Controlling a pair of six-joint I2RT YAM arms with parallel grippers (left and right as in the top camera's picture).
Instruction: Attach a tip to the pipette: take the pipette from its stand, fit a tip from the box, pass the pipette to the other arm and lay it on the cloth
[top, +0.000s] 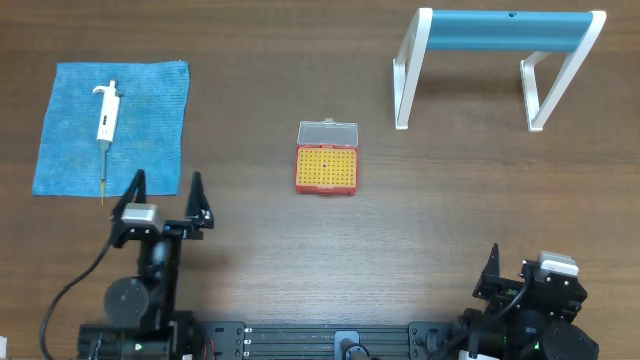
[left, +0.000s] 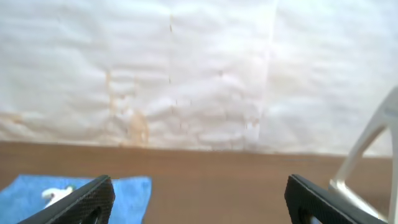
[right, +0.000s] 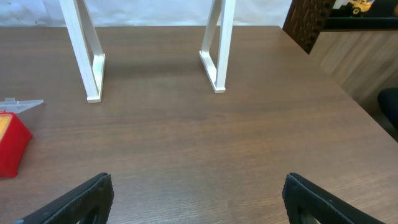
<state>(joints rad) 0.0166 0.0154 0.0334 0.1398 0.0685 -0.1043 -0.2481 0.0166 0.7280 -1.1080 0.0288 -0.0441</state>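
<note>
Cloth (top: 150, 120): blue, far left on the table (top: 430, 200).
Pipette (top: 106, 118): white, lying on the cloth's left half, tip pointing near.
Tip box (top: 326, 170): centre, lid open toward far side.
Stand (top: 500, 30): far right, blue bar on white legs.
Left gripper (top: 167, 180): fingers spread, at the cloth's near right corner.
Right arm (top: 545, 290): near right.

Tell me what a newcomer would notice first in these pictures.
Probably the bright blue cloth at the table's far left, with the white pipette lying on it, tip fitted. Next the red tip box, lid open, at mid-table, and the blue-barred white stand at the far right.
</note>
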